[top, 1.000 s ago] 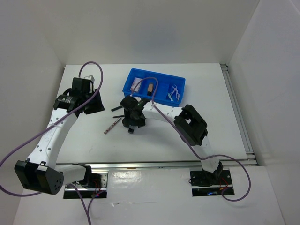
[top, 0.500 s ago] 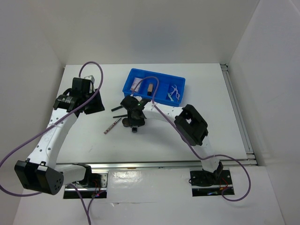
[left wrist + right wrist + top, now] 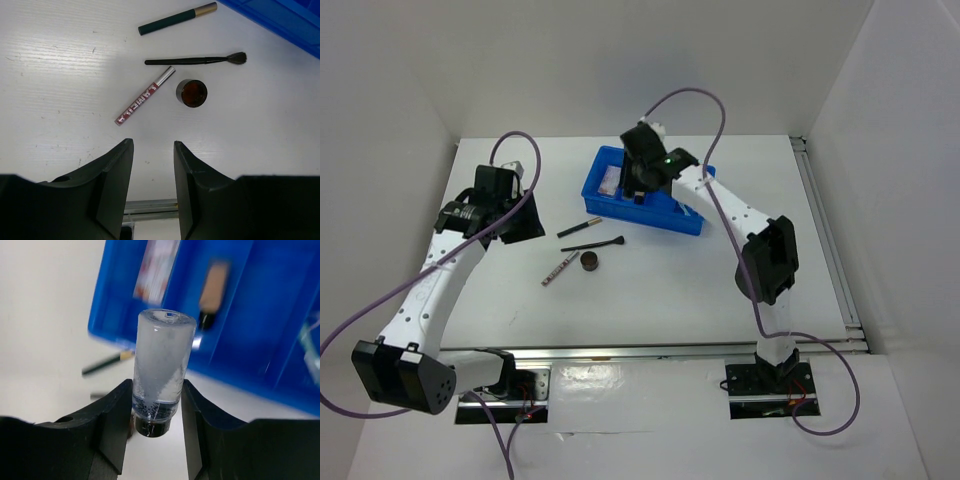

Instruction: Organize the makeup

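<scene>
Hanging upright over the left part of the tray (image 3: 665, 217), the cylinder (image 3: 162, 370) is clamped in the right end effector (image 3: 157, 390). On the tabletop (image 3: 60, 75), near-left of the tray, lie a pencil (image 3: 175, 18), brush (image 3: 192, 60), gloss tube (image 3: 145, 96) and pot (image 3: 191, 93). Farther left, the left end effector (image 3: 152, 147) hovers, jaws apart, holding nothing.

Lab cell: white walls (image 3: 620, 60) enclose the table (image 3: 670, 295).
</scene>
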You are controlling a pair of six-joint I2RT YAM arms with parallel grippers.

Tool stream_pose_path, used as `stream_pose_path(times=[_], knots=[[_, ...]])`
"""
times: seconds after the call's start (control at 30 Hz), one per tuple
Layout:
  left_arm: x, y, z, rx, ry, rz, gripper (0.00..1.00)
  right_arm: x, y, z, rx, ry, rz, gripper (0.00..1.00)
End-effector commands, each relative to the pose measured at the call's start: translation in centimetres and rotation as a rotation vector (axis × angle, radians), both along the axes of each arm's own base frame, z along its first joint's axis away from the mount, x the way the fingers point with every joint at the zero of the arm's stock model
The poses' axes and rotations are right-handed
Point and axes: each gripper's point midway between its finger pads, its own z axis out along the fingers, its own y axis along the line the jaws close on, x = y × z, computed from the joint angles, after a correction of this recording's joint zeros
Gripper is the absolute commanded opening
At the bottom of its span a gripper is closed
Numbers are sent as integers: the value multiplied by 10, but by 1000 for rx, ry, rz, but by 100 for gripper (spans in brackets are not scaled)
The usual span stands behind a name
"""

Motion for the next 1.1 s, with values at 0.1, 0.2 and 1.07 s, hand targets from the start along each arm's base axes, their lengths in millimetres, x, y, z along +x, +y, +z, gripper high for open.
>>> stream_pose_path(times=[0.1, 0.2, 1.07], knots=[[7, -3, -3, -9, 1, -19, 51, 100, -21, 8, 13, -127, -96, 23], [7, -3, -6, -7, 12, -19, 51, 125, -28, 2, 43, -144, -105, 23], [6, 1, -16, 12, 44, -7, 51, 115, 3, 11, 81, -177, 35, 67]])
